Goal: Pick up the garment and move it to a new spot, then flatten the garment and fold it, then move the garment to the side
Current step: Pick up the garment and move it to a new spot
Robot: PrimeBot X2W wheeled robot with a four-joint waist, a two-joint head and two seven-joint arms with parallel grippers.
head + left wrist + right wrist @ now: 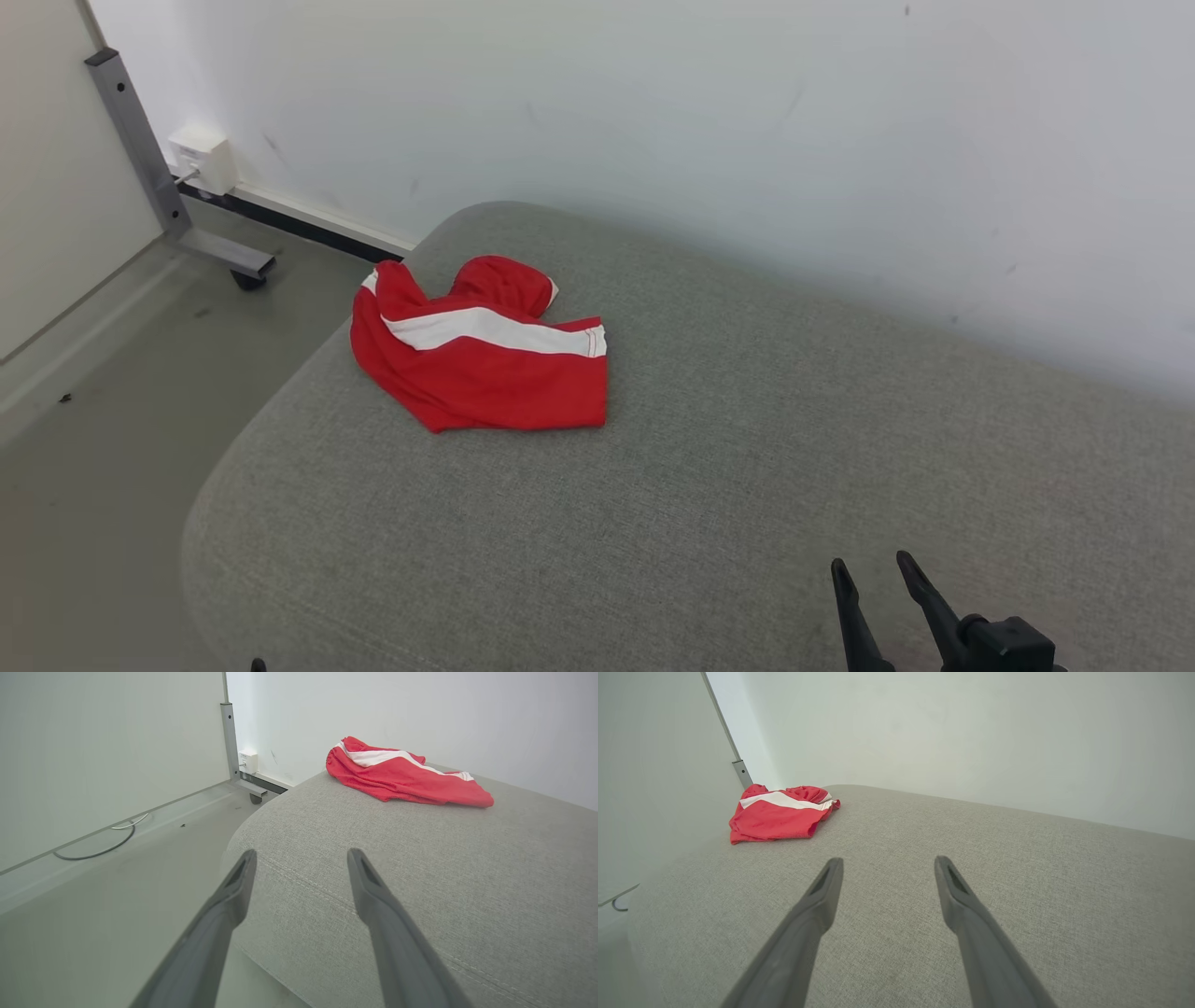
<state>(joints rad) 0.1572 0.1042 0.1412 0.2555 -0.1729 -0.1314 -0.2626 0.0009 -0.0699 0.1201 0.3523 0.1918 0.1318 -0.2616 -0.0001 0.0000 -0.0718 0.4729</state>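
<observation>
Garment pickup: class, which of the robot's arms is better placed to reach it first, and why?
Probably the left: the red garment lies toward the cushion's left end, nearer the open left gripper.

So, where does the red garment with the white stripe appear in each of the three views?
Head view: the red garment lies left of centre, on the far left part of the grey cushion.
Left wrist view: upper middle to right, at the cushion's far edge, beyond the open left hand.
Right wrist view: upper left, far from the open right hand.
Shared landmark: the grey metal post beside the wall.
</observation>
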